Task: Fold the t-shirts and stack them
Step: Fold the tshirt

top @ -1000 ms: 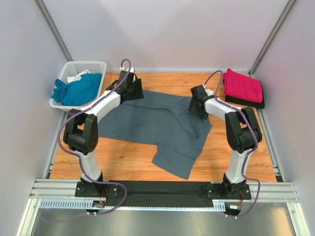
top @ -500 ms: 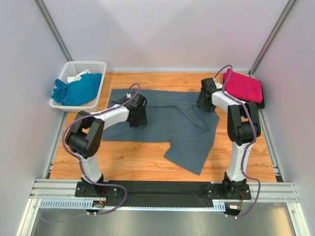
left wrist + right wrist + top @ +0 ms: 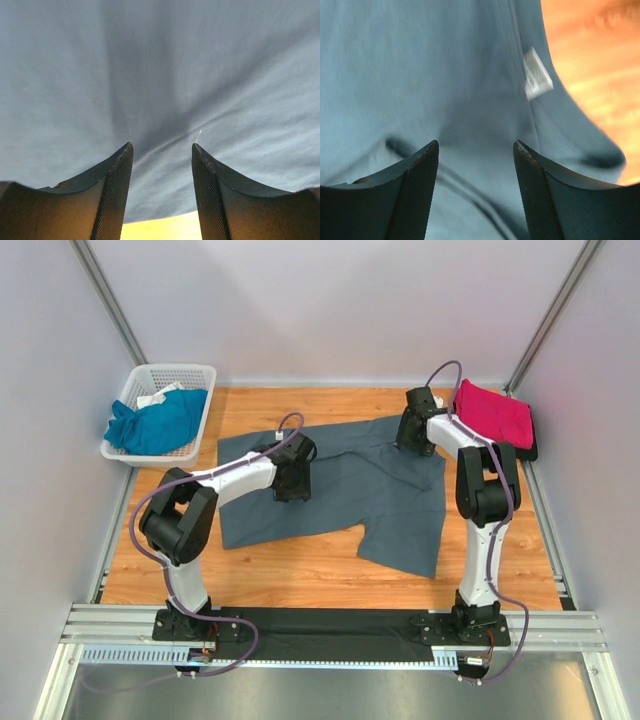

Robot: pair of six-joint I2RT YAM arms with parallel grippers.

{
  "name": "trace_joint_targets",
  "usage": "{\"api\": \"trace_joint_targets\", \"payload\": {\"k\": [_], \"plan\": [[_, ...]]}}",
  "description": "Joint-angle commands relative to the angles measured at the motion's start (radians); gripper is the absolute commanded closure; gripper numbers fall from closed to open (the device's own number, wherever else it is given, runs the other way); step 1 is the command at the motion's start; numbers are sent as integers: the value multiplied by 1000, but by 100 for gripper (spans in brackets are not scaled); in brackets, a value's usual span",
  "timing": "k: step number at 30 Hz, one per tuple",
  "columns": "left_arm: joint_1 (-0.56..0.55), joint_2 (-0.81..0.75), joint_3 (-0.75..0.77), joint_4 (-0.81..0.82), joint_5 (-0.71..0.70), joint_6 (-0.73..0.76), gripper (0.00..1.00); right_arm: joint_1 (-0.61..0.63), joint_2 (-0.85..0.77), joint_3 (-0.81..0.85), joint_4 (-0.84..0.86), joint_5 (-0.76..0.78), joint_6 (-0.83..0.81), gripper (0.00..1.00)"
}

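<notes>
With left pincer [image 3: 162, 150] and right pincer [image 3: 476, 146] held open over it, the grey t-shirt [image 3: 350, 490] has been dragged rightward and spread flatter, seemingly readied for folding

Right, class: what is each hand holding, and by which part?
Cannot be told. The left hand sits mid-cloth on the slate-grey t-shirt, the right hand at its far edge by the white label, both with jaws apart; no pinch shows.
</notes>
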Motion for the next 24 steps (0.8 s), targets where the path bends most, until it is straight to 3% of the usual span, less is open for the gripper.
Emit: {"api": "trace_joint_targets", "payload": {"k": [1, 7, 14, 17, 20, 24], "plan": [[23, -14, 126, -84, -60, 47, 42, -6, -141, -40, -16, -60, -35, 37], [150, -115, 144, -110, -82, 30, 39, -1, -273, -109, -21, -150, -53, 35], [326, -209, 23, -11, -54, -212, 32, 10, -281, -151, -24, -166, -43, 35], [355, -237, -15, 55, -99, -332, 29, 13, -269, -153, -35, -180, -40, 36], [381, -234, -34, 66, -257, -471, 29, 25, -272, -157, -35, -181, -44, 36], [414, -220, -52, 87, -295, -537, 29, 25, -272, -159, -38, -178, -49, 36]]}}
